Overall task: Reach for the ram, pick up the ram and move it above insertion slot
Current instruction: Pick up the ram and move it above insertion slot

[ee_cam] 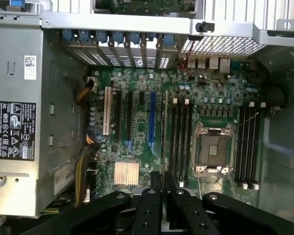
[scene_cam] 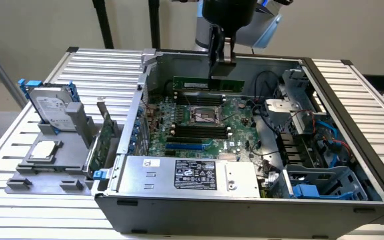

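The ram (scene_cam: pixel 209 84), a long thin green stick with a white label, hangs level inside the open computer case (scene_cam: pixel 352 125), above the far part of the motherboard (scene_cam: pixel 199 125). My gripper (scene_cam: pixel 222 62) comes down from above and is shut on the ram's upper edge. In the wrist view the black fingers (ee_cam: pixel 149 205) are pressed together around the ram (ee_cam: pixel 164 132), seen edge-on as a thin strip. That strip runs parallel to the black memory slots (ee_cam: pixel 180 137) beside the CPU socket (ee_cam: pixel 210 152), just to one side of them.
A grey power supply (scene_cam: pixel 192 175) fills the near part of the case. On a grey fixture (scene_cam: pixel 52 160) at the exterior view's left stand a hard drive (scene_cam: pixel 52 107), a CPU (scene_cam: pixel 44 150) and a green expansion card (scene_cam: pixel 98 145). Cables and a blue drive cage (scene_cam: pixel 319 185) crowd the exterior view's right.
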`<action>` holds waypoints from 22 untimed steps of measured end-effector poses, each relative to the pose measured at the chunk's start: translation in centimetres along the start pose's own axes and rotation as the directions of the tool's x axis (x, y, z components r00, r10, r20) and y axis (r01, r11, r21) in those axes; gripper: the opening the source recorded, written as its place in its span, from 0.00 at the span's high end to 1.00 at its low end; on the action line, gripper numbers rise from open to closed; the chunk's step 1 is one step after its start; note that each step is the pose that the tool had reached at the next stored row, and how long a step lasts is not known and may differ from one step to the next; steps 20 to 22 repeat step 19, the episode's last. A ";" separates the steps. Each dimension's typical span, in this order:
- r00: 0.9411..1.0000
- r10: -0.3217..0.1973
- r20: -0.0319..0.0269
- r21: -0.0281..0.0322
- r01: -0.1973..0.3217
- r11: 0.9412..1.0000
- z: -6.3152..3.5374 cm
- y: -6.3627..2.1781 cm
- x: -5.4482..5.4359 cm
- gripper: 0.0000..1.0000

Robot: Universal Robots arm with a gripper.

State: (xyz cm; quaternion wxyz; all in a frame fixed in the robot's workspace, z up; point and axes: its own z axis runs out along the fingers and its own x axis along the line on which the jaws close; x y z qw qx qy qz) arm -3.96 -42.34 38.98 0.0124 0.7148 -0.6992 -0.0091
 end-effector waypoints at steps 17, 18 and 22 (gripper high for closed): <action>1.000 0.000 0.002 0.000 0.000 1.000 0.73 -1.40 -1.5 0.86; 1.000 0.000 0.002 0.000 0.000 1.000 0.73 -1.40 -1.5 0.86; 1.000 0.000 0.002 0.000 0.000 1.000 0.73 -1.40 -1.5 0.86</action>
